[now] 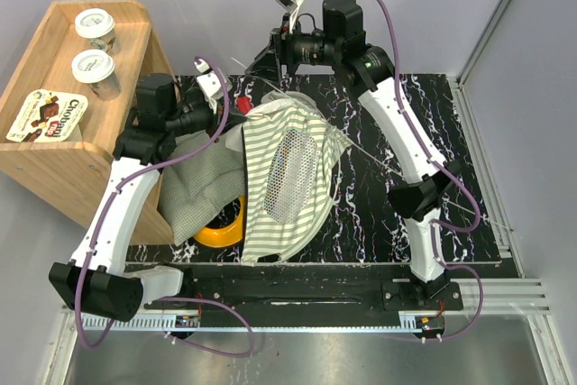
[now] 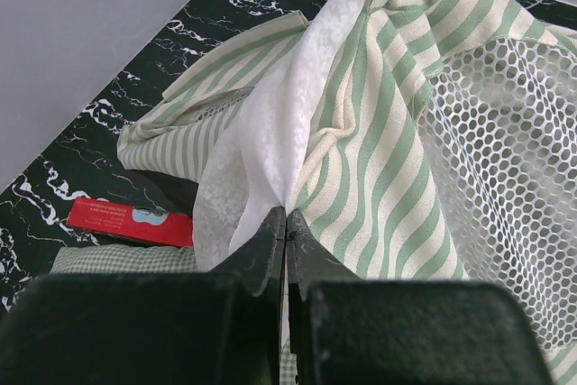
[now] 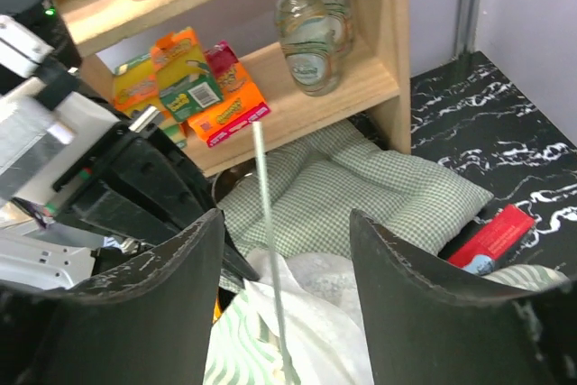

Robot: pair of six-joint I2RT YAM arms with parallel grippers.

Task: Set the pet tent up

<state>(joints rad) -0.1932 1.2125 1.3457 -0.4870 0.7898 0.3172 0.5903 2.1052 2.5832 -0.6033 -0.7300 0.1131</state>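
Pet tent (image 1: 284, 178) lies slumped in the middle of the surface (image 1: 451, 114), its striped cloth crumpled, mesh window (image 2: 505, 160) facing up, and one edge draped over the checked cushion (image 3: 352, 191) by the wooden shelf (image 3: 388, 60). My left hand (image 2: 286, 221) is pinched tight on the fabric where the lace curtain (image 2: 270, 132) meets the stripes. My right hand (image 3: 286, 223) sits at the far side with its jaws apart, and the thin pole (image 3: 264, 187) runs up between them, touching neither and closer to one finger than the other.

My worry is that pole. It is slim and looks springy, so if I close off-centre it may roll off a pad and flick away, possibly toward the packets and bottles on the shelf. If I bend it while my left pinch holds only a thin fold, the cloth could slide out and the tent drop flat. The lace could also snag on the pole tip, which I cannot see from here.
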